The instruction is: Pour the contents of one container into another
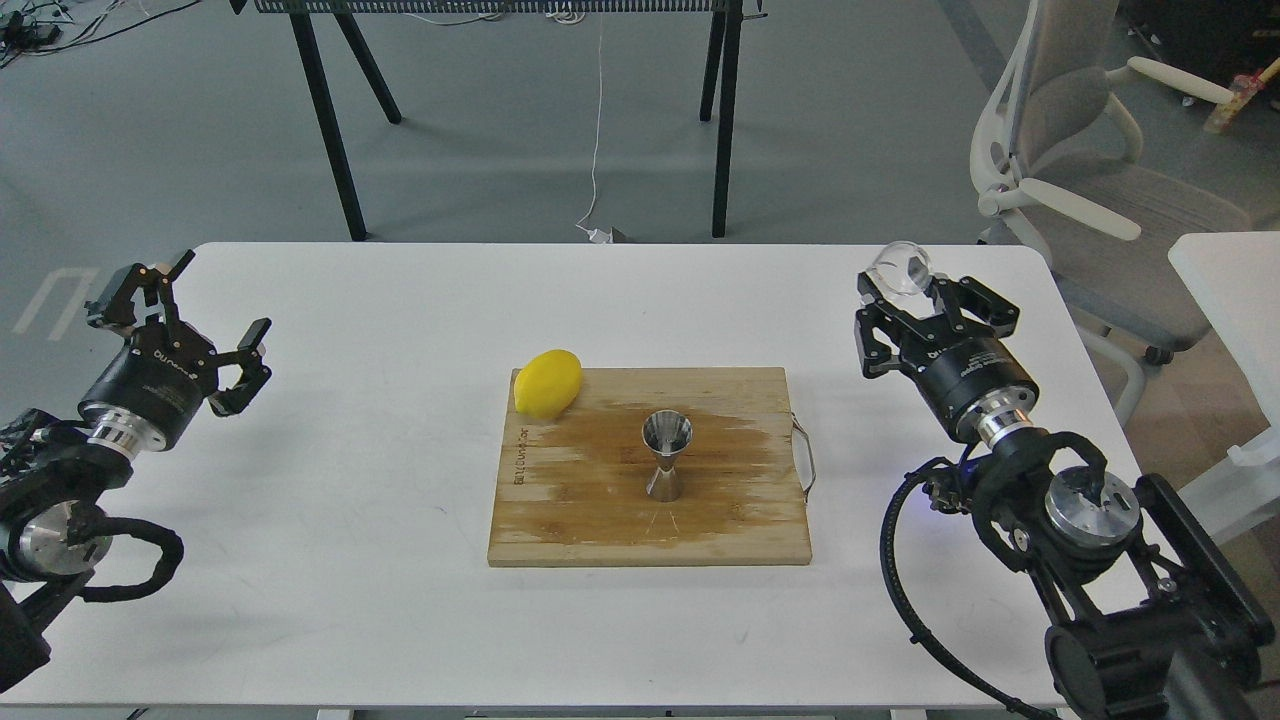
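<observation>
The steel jigger (667,455) stands upright in the middle of the wooden cutting board (560,520). The clear glass cup (899,268) is at the far right of the table, tilted, right at the left fingertip (868,296) of my right gripper (930,297). That gripper's jaws are mostly closed; whether the finger still touches the glass is unclear. My left gripper (190,305) hovers open and empty over the table's left edge, far from both containers.
A yellow lemon (547,383) lies at the board's back left corner. The board has a metal handle (806,458) on its right side and wet streaks around the jigger. An office chair (1080,170) stands beyond the table's right corner.
</observation>
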Robot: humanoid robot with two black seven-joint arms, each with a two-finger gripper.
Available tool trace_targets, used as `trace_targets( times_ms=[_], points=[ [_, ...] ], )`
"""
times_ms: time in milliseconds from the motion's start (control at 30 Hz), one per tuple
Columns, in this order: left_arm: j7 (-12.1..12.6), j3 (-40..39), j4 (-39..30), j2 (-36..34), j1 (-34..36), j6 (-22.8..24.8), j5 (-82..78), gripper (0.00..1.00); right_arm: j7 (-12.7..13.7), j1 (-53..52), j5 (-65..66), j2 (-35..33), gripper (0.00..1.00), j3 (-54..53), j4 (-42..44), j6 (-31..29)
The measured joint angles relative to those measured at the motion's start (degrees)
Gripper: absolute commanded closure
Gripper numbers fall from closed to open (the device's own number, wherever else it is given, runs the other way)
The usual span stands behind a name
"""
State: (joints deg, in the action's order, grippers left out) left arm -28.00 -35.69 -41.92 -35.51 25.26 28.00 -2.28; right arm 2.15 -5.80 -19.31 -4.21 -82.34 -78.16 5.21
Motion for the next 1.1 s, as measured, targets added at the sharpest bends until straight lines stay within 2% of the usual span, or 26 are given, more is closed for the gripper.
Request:
trace_targets(
  times_ms=[267, 601, 1102],
  points=[
    [0.00, -0.09, 0.00, 0.41, -0.15, 0.00, -0.01, 0.00, -0.02, 8.72, -2.98, 0.13, 0.71, -4.21, 0.71, 4.50],
    [0.00, 0.00, -0.02, 1.40, -0.06, 0.00, -0.09, 0.00, -0.31, 9.85, -3.09, 0.22, 0.70, -4.25, 5.79, 4.77],
    [0.00, 0.01, 0.00, 1.58, -0.12, 0.00, -0.18, 0.00, -0.48, 9.23, -2.92, 0.18, 0.51, -3.58, 7.78, 4.63]
  ],
)
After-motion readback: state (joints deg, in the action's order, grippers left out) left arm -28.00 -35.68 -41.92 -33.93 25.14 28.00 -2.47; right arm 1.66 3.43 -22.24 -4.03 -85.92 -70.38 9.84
